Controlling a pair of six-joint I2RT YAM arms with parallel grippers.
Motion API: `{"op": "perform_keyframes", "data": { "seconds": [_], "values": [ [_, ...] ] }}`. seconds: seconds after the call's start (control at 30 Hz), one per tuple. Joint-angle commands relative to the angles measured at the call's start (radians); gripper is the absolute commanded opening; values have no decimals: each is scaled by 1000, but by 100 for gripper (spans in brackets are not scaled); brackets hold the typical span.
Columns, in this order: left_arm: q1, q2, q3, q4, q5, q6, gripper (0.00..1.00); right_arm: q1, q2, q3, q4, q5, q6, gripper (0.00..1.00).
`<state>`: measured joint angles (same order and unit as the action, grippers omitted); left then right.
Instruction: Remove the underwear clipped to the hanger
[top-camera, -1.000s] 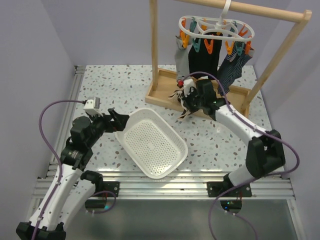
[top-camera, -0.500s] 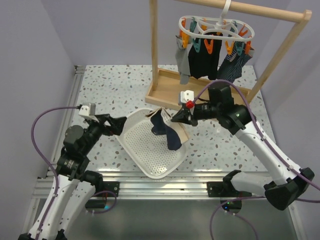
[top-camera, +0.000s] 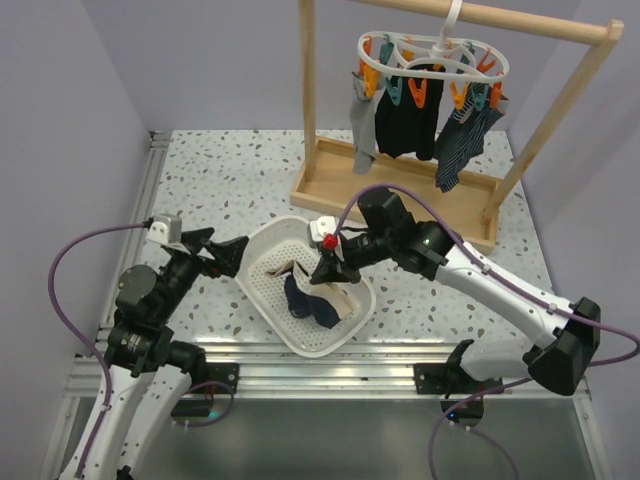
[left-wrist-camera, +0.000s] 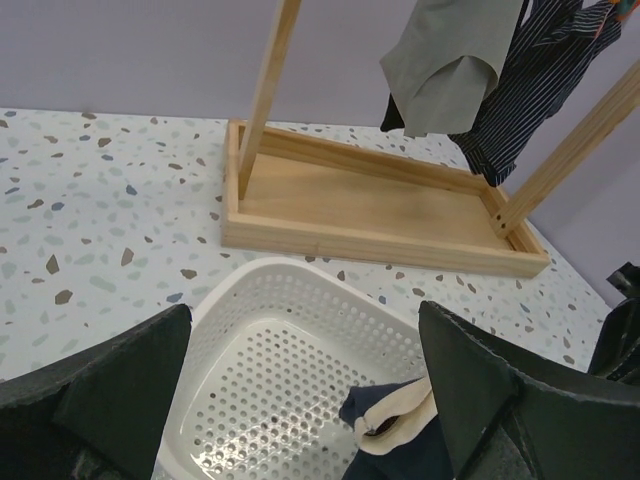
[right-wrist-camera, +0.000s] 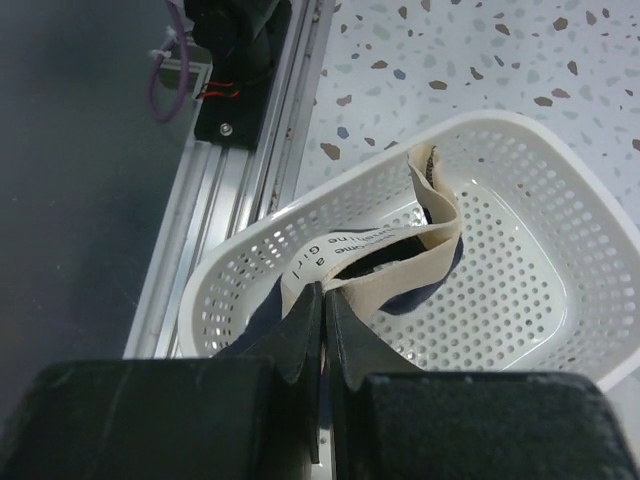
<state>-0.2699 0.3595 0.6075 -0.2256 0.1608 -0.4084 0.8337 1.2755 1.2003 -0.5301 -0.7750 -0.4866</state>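
Top external view: speckled table (top-camera: 220, 180) under everything, with the white perforated basket (top-camera: 305, 340) near its front edge, between the two arms. Behind the basket and to its right, wooden rail frame (top-camera: 400, 190) upright on its tray base. Hooked on the top rail, high above and behind the basket, white oval hanger (top-camera: 432, 47) with orange and teal clips. Clipped there and hanging well apart from the basket: grey underwear (top-camera: 362, 125) on the left, black underwear (top-camera: 405, 120) in the middle, striped underwear (top-camera: 458, 140) on the right. Off the hanger and down inside the basket, navy underwear (top-camera: 305, 300), dark cloth heaped on the perforated floor, beige waistband rising in a loop towards the basket's right side. Over that right side, right claw (top-camera: 328, 272), tilted down into the basket. From the right wrist, fingers pressed together on the beige waistband (right-wrist-camera: 400, 262), band pinched in the tips and arching away over the basket's floor, printed lettering visible on its inner face. At the basket's left rim, left claw (top-camera: 232, 255), spread wide and gripping nothing; from the left wrist, the basket's near corner seen between the two dark fingers (left-wrist-camera: 110, 390), contact with the rim impossible to tell.
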Motion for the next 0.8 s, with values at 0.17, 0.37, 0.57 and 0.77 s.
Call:
{"op": "perform_keyframes", "data": {
  "seconds": [0.17, 0.37, 0.57, 0.77],
  "values": [
    [-3, -50, 18, -27, -10, -53, 100, 25, 80, -24, 265, 169, 180, 0],
    [-3, -31, 20, -53, -18, -93, 100, -20, 26, -80, 254, 298, 147, 72],
    [-3, -28, 3, -55, -20, -106, 100, -260, -109, -172, 418, 298, 273, 91],
    [-3, -11, -5, -26, -18, -106, 100, -292, -284, -363, 735, 649, 275, 99]
  ]
}}
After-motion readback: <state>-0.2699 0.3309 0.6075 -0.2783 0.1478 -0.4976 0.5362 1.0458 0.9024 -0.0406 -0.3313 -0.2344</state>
